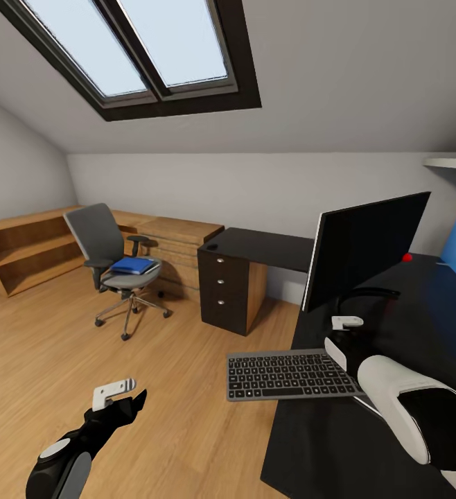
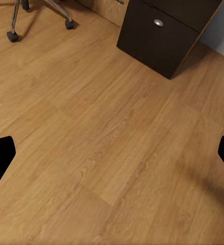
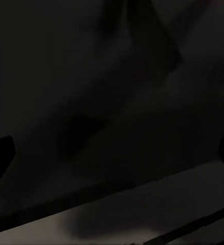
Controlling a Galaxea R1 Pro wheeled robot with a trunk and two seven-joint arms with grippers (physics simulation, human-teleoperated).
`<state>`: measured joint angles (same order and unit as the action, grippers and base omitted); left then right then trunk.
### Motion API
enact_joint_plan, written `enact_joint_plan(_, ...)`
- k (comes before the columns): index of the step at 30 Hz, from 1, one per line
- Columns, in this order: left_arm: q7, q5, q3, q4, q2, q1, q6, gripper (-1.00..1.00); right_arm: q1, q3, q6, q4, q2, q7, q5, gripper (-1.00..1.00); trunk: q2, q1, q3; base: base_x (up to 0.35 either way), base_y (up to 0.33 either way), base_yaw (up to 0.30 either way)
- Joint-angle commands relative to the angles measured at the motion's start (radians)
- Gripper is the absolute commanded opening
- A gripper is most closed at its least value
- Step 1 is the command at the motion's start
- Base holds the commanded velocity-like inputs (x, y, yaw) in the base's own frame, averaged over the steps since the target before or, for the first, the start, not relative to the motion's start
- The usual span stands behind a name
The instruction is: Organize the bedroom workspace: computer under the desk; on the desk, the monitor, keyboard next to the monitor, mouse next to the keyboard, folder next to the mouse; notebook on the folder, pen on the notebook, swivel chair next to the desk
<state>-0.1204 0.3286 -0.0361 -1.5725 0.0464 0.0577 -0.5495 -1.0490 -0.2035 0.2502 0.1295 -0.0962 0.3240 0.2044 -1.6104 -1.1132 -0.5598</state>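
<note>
The room is an attic bedroom with a skylight and wood floor. The surface (image 1: 394,326) is a long black top, smooth and likely slick. On it the monitor (image 1: 366,249) stands just beyond the right hand (image 1: 346,333); whether that hand is open I cannot tell. The swivel chair (image 1: 114,267), well beyond the left hand (image 1: 120,395), carries the folder (image 1: 134,265). The keyboard (image 1: 290,374), beside the right hand, overhangs the edge: stiff, light, best gripped along a long side. The left hand hangs spread and empty over the floor
</note>
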Motion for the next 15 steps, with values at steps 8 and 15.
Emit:
enact_joint_plan(8, -0.007, 0.010, 0.002, -0.001, 0.000, 0.001, -0.006, 1.00, 0.000, -0.015, 0.009, 0.003, 0.003, 0.100, 0.004, 1.00, -0.001, 0.000, -0.001, 0.000, 0.000, 0.000)
enact_joint_plan(15, -0.007, 0.011, 0.002, -0.001, 0.000, 0.001, -0.007, 1.00, 0.000, -0.017, 0.022, 0.001, 0.008, 0.144, 0.002, 1.00, -0.001, 0.000, -0.001, 0.000, 0.000, 0.000)
